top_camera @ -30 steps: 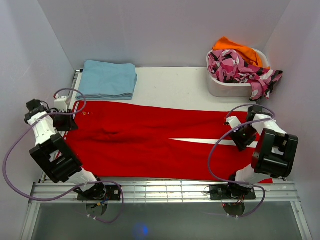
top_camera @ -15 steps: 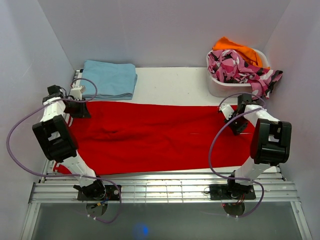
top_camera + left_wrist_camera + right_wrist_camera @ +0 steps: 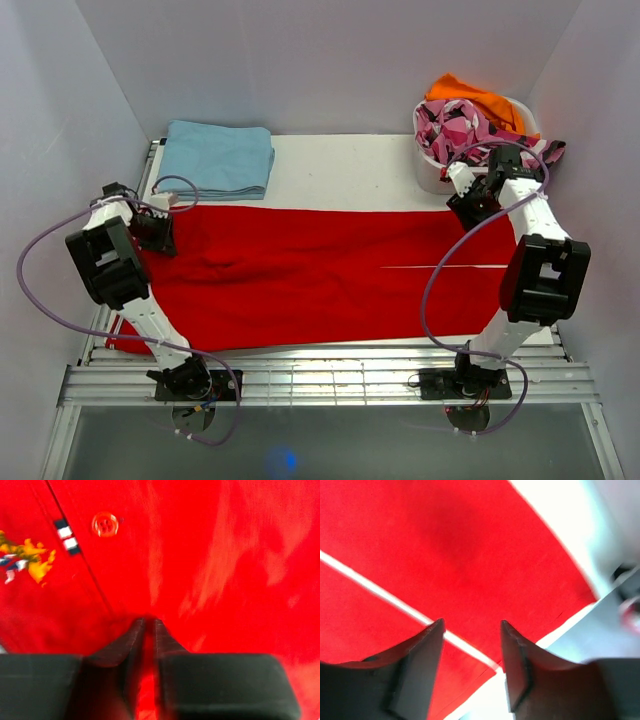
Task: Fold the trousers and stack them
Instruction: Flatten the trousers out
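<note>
The bright red trousers (image 3: 320,275) lie lengthwise across the table, spread flat with the legs side by side, with a thin white stripe (image 3: 450,266) showing toward the right end. My left gripper (image 3: 158,232) is at their left, waist end. In the left wrist view its jaws (image 3: 148,622) are pinched together on a ridge of red fabric (image 3: 225,555), near a red button (image 3: 105,525). My right gripper (image 3: 470,208) hovers at the far right corner of the legs. In the right wrist view it (image 3: 470,625) stands open above the hem (image 3: 445,540) and the white stripe (image 3: 380,590), with nothing between its fingers.
A folded light blue garment (image 3: 218,158) lies at the back left, just beyond the waist. A white basket (image 3: 445,178) at the back right holds a pink-black-white patterned garment (image 3: 470,130) and an orange cloth (image 3: 470,95), close to my right gripper. Walls enclose three sides.
The right arm swung toward the far edge, and the left gripper came down. The right gripper then opened and drew back toward the basket. The left jaws narrowed.
</note>
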Robot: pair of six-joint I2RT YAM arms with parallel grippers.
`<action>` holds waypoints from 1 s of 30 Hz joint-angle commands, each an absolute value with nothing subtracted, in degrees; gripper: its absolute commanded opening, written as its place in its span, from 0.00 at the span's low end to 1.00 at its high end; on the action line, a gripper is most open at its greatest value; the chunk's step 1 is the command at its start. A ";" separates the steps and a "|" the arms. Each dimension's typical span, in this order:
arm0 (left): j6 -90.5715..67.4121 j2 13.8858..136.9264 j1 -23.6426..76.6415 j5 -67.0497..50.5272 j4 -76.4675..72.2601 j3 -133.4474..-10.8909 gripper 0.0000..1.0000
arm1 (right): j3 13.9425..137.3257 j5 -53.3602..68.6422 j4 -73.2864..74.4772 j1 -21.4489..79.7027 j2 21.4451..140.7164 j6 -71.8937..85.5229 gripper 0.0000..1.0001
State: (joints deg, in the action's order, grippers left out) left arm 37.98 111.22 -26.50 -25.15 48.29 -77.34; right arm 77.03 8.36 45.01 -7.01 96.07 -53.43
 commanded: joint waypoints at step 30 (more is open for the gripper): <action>81.89 136.94 -24.61 -37.71 62.93 -118.58 0.59 | 58.89 10.28 42.62 -5.71 103.36 -78.13 0.36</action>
